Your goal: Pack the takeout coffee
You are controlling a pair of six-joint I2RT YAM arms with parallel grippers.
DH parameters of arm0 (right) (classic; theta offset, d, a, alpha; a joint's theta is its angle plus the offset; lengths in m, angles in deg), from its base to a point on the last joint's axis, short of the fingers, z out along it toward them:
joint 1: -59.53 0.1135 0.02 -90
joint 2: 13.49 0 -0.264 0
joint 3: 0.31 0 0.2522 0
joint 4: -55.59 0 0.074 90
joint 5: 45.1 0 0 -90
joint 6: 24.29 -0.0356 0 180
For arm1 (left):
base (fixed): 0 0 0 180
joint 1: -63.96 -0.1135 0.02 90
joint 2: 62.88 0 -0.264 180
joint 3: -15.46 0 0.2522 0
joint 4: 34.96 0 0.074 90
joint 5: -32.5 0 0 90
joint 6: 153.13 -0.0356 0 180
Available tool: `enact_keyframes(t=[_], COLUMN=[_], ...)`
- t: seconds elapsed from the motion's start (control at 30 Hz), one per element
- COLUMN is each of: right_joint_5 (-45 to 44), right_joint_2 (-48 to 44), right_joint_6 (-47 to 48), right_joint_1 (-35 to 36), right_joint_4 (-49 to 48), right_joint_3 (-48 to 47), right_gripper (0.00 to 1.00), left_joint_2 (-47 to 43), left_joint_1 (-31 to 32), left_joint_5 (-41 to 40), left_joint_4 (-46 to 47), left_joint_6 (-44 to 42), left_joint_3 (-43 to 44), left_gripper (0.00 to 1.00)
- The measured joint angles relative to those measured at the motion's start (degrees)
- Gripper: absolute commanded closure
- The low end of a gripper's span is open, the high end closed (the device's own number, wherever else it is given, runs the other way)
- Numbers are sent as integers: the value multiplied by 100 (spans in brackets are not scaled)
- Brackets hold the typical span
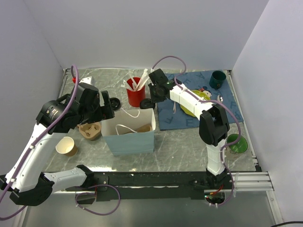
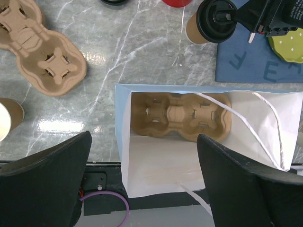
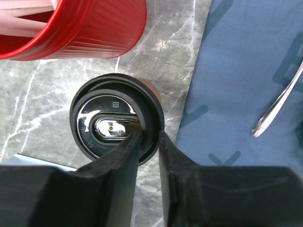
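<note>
Grey marble bench, white walls. One takeout coffee just behind paper bag, right pincer closing on its lid rim. Left pincer gaping above bag. Two cup carriers: one inside bag, one left.

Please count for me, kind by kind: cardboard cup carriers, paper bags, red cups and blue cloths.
Cardboard cup carriers: 2
Paper bags: 1
Red cups: 1
Blue cloths: 1
Total: 5
</note>
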Motion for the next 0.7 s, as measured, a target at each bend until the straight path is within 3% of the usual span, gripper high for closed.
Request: enact_keyframes(t=[0.17,0.27,0.4,0.53,0.7], right_joint_5=[9,11,44,107,153], right_joint_2=[4,4,44,203,260], right_joint_6=[-24,-24,-31,-26,-39], right_joint_1=[0,0,0,0,0], right_joint_4=[4,4,96,162,168], right_joint_3=[-17,-20,-101,-367,-391], right_gripper=[88,88,80,81,97], left_joint_2=[0,0,0,-2,0], left_joint_1=[0,-2,0,-2,-2], left_joint_5=[2,0,0,0,-2], left_joint_4=[0,0,0,0,0], left_joint_6=[4,4,9,9,4], left_joint_3=[0,0,0,0,0], left_gripper=[0,1,1,1,0])
